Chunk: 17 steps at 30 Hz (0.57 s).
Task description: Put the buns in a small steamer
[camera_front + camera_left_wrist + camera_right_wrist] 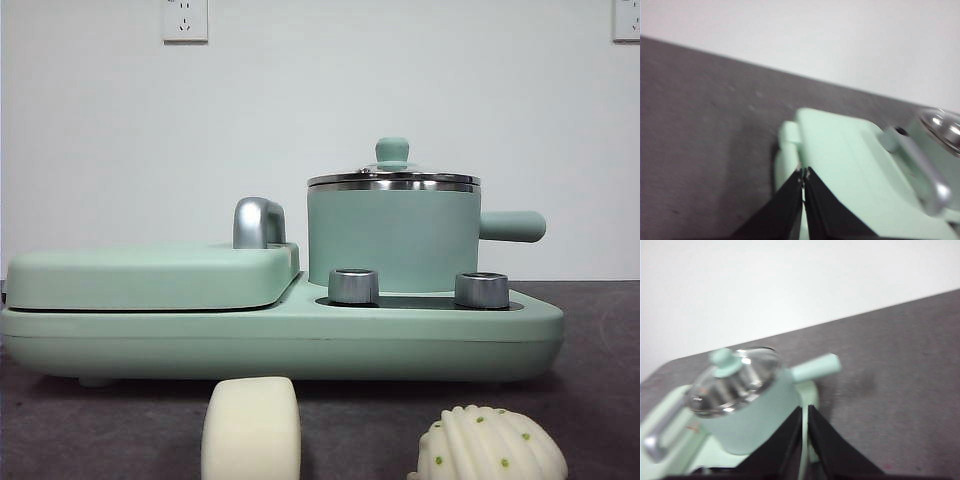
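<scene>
A mint-green cooking station (300, 335) of smooth matte plastic is seen on a dark grey, faintly speckled surface (600, 330), backed by a plain white wall. On its right half the small steamer (392, 240) is seated: a cylindrical mint-green pot ringed by a polished steel rim, closed by a steel lid (393, 180) topped with a rounded green knob (392, 152), and fitted with a stubby green side handle (512, 226) pointing toward 3 o'clock in the front view. Two short steel dials (353, 286) are set just in front of the pot. At 9 o'clock from the steamer a flat, rounded griddle cover (150, 277) is laid, with a curved chrome handle (258, 222) at its inner edge. The buns are found on the surface in front of the station, well apart from the steamer: the smooth bun (251, 430), a cream-white rounded block, at about 7 o'clock from the pot, and the ridged bun (490, 445), a shell-shaped dome dotted with tiny green specks, at about 5 o'clock. The left claw (803, 174) is held up short of the station, facing the griddle end, its black tapered jaws pressed together on nothing. The right claw (805, 410) is held up short of the station, facing the steamer side, its jaws likewise nearly closed and empty.
</scene>
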Tool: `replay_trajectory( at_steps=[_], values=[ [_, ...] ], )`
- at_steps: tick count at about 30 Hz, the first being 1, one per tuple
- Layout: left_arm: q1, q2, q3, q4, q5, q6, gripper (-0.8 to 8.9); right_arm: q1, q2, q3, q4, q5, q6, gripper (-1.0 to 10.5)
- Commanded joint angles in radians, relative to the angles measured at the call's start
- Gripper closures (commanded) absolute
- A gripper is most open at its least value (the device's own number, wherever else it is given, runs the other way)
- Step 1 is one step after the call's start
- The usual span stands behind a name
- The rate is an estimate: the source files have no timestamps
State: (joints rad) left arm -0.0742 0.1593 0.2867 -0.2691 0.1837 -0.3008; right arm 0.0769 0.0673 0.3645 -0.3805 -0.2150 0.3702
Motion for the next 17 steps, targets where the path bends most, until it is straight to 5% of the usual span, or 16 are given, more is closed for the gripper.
replay_trajectory(
  at_steps=[1, 11, 17],
  values=[
    [-0.015, 0.071, 0.097, -0.019, 0.053, -0.004, 8.06, 0.000, 0.046, 0.090, -0.046, -0.053, 0.017, 9.3],
    [-0.066, 0.349, 0.425, -0.121, 0.277, 0.035, 8.06, 0.000, 0.264, 0.385, -0.269, -0.365, -0.103, 9.3],
    [-0.104, 0.479, 0.566, -0.166, 0.402, 0.040, 8.06, 0.000, 0.367, 0.516, -0.377, -0.448, -0.218, 9.3]
  ],
)
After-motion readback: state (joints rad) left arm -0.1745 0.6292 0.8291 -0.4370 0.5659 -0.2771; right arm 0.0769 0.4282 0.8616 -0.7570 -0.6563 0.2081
